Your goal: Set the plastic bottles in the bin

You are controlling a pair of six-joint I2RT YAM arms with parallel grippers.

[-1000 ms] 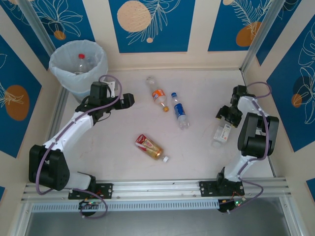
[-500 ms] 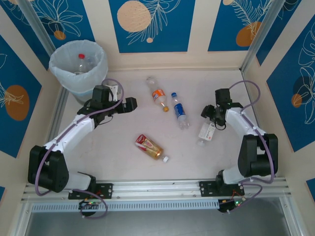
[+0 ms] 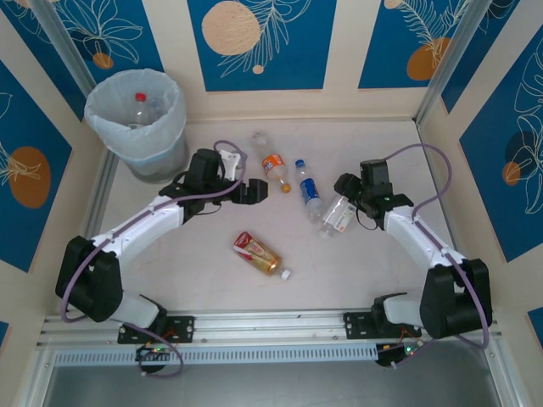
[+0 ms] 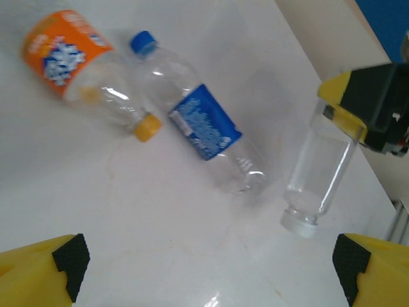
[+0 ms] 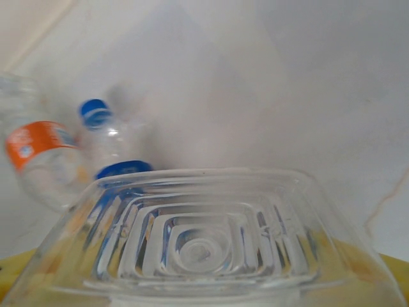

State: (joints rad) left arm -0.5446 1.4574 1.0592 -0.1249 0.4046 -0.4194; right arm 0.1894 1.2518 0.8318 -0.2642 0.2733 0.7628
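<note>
Blue floral walls (image 3: 288, 68), white tabletop (image 3: 195, 275)

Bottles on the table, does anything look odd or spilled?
No spill shows. The orange bottle, blue bottle and red-yellow bottle lie on their sides; a clear bottle hangs tilted, cap down, in the right gripper.

A blue-labelled bottle (image 4: 206, 121) lies on the white table (image 4: 160, 224). An orange-labelled bottle (image 4: 70, 57) lies to its left, orange cap just beside it. To its right, the right gripper (image 4: 361, 112) clamps the base of a clear white-capped bottle (image 4: 323, 169). Below it, the left gripper (image 4: 208, 275) has its fingertips spread wide.
</note>
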